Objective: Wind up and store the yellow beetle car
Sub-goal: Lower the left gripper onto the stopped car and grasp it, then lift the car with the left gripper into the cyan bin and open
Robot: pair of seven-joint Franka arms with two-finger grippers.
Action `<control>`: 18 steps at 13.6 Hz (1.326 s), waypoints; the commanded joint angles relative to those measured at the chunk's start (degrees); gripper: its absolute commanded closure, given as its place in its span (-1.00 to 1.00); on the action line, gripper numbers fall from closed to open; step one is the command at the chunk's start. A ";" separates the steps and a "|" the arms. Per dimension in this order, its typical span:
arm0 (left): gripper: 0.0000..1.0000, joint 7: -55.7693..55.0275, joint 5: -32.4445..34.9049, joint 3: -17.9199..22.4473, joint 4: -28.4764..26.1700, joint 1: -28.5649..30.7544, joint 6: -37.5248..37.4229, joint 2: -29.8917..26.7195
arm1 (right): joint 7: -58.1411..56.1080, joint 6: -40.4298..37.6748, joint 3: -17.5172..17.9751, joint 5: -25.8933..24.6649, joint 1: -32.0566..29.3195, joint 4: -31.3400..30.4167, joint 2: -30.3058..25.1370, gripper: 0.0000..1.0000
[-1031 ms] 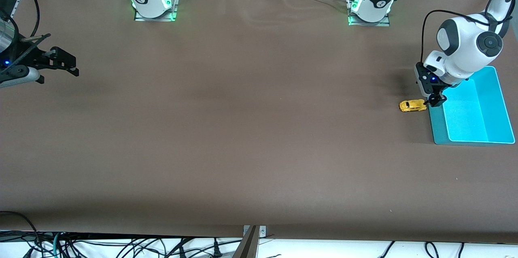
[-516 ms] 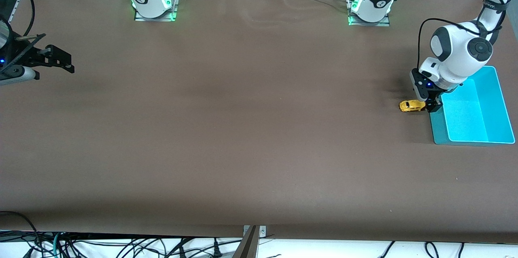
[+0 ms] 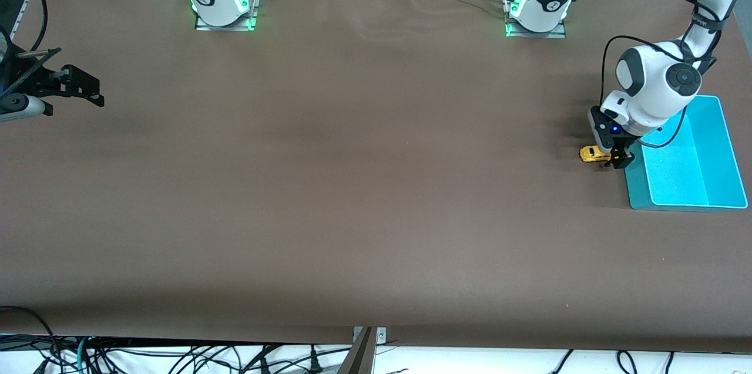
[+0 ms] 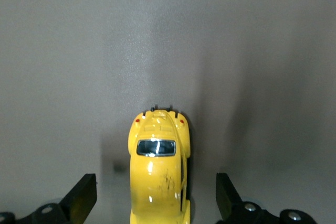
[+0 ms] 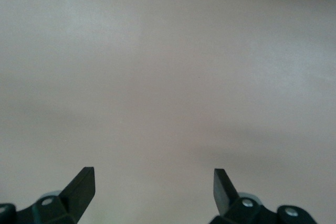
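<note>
Beside the blue bin point(image 3: 722, 151), the yellow beetle car point(image 3: 593, 153) is straddled by the left gripper point(image 3: 617, 161), jaws apart; an off-centre closing could push it away. The right gripper point(image 3: 82, 92) waits, jaws apart.

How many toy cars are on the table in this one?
1. The yellow beetle car sits on the table beside the turquoise bin, at the left arm's end, between the open fingers of the left hand. None other shows.
</note>
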 commanded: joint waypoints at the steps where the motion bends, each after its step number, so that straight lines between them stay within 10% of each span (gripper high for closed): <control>1: -0.96 1.03 -0.05 -0.44 1.09 0.12 0.89 1.32 | 0.85 -1.42 0.03 -0.44 0.35 1.94 0.99 -1.00; 3: 0.19 1.12 -0.05 -0.52 1.09 0.12 0.89 1.06 | 0.85 -1.42 0.03 -0.43 0.35 1.94 1.07 -1.00; 6: 0.99 1.38 -0.05 -0.52 1.09 0.12 0.71 0.62 | 0.85 -1.42 0.03 -0.35 0.35 1.94 1.07 -1.00; 10: 1.00 1.12 -0.23 -2.36 1.87 0.04 -1.73 -1.57 | 0.85 -1.42 0.21 -0.44 0.44 1.94 1.07 -1.00; 18: 0.96 -1.61 -0.15 -7.82 21.19 2.83 -35.38 -6.95 | 0.85 -1.24 0.21 -0.44 0.44 1.85 1.07 -1.00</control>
